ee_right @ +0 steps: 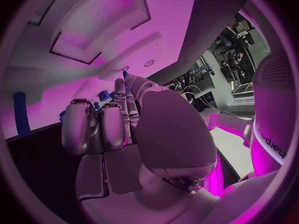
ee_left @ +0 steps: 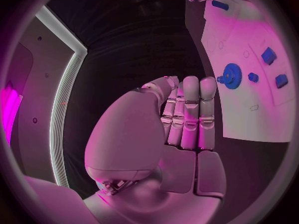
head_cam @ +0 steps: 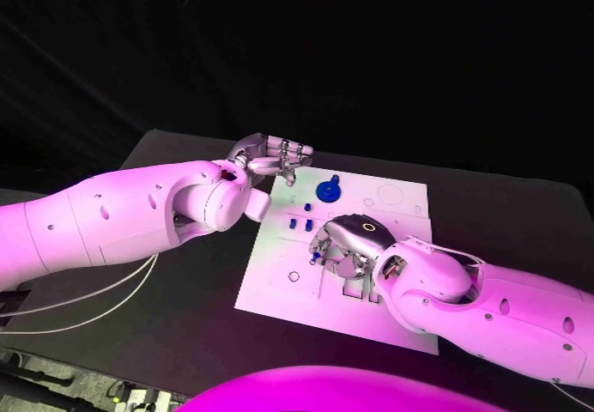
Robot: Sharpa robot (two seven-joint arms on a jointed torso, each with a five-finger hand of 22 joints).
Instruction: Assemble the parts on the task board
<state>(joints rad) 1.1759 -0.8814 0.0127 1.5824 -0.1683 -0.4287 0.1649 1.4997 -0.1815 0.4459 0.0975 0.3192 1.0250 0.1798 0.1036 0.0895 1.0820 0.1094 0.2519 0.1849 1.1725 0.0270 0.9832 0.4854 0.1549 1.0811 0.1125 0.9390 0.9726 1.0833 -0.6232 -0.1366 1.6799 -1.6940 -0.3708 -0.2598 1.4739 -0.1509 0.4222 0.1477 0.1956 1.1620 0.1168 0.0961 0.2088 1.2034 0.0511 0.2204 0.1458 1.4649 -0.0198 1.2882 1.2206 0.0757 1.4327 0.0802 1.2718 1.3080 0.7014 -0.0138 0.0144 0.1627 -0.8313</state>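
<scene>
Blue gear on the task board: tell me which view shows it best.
The left wrist view: the blue gear lies unobstructed on the task board, its toothed rim plain. The head view shows it smaller, as a blue disc beyond the right hand. In the right wrist view I cannot make it out.

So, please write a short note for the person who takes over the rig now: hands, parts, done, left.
Left hand: holds nothing, fingers extended, at the far corner of the task board.
Right hand: low over the board's middle, fingers at a small blue part; grip unclear.
Blue gear is on the board's far side, small blue pieces near it.
Done: cannot tell. Left: probably seating the loose pieces.
</scene>
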